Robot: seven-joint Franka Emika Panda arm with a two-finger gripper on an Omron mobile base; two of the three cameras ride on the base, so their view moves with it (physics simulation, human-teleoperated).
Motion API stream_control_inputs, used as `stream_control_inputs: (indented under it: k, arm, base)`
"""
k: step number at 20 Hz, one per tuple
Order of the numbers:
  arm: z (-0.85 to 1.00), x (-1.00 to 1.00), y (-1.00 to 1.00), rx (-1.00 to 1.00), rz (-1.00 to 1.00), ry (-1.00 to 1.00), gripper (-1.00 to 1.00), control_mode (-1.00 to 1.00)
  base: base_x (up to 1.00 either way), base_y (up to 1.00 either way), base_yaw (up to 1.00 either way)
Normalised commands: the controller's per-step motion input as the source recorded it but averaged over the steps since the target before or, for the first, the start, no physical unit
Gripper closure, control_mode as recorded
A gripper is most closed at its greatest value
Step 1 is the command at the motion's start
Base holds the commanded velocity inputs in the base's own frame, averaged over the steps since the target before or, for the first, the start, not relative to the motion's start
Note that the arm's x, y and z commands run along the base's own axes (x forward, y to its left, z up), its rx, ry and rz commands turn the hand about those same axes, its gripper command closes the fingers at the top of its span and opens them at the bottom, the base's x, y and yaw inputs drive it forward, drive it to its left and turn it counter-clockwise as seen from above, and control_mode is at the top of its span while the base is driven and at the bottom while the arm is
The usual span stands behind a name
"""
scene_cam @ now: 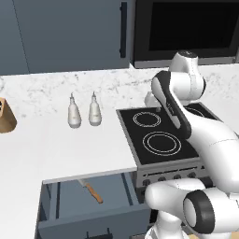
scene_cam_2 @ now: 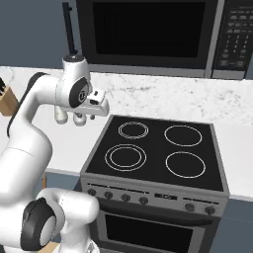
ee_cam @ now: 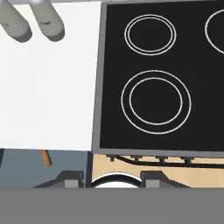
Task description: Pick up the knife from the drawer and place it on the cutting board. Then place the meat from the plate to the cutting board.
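The drawer (scene_cam: 70, 219) stands pulled out under the white counter, at the lower left of the left base view. Inside lies the knife (scene_cam: 91, 190), its light brown handle toward the front right and its blade toward the back. The hand view catches a bit of that handle (ee_cam: 45, 158) in the drawer's corner (ee_cam: 22, 168). My gripper (ee_cam: 111, 178) hangs open and empty, well above the stove's front left corner, right of the drawer; it also appears from the bases (scene_cam: 156, 107) (scene_cam_2: 89, 116). The cutting board, the plate and the meat are out of view.
A black stove top (scene_cam: 158, 137) with ring burners sits right of the counter (scene_cam: 70, 149). Two pale bottles (scene_cam: 73, 113) (scene_cam: 94, 111) stand on the counter, and a wooden knife block (scene_cam: 5, 116) is at the far left. A microwave (scene_cam_2: 148, 34) hangs above the stove.
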Motion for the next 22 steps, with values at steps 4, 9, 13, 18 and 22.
stream_control_inputs:
  k: [4, 9, 13, 18, 22]
  arm:
    - [0.0, 0.0, 0.0, 0.0, 0.0, 0.0, -1.0, 1.0]
    - [0.0, 0.0, 0.0, 0.0, 0.0, 0.0, -1.0, 1.0]
    - [0.0, 0.0, 0.0, 0.0, 0.0, 0.0, -1.0, 1.0]
    - [0.0, 0.0, 0.0, 0.0, 0.0, 0.0, -1.0, 1.0]
    - [0.0, 0.0, 0.0, 0.0, 0.0, 0.0, -1.0, 1.0]
  base:
    - [0.0, 0.0, 0.02]
    - [-0.4, 0.02, 0.15]
    - [-0.72, 0.0, 0.3]
    - [-0.45, 0.0, 0.4]
    - [-0.25, 0.0, 0.5]
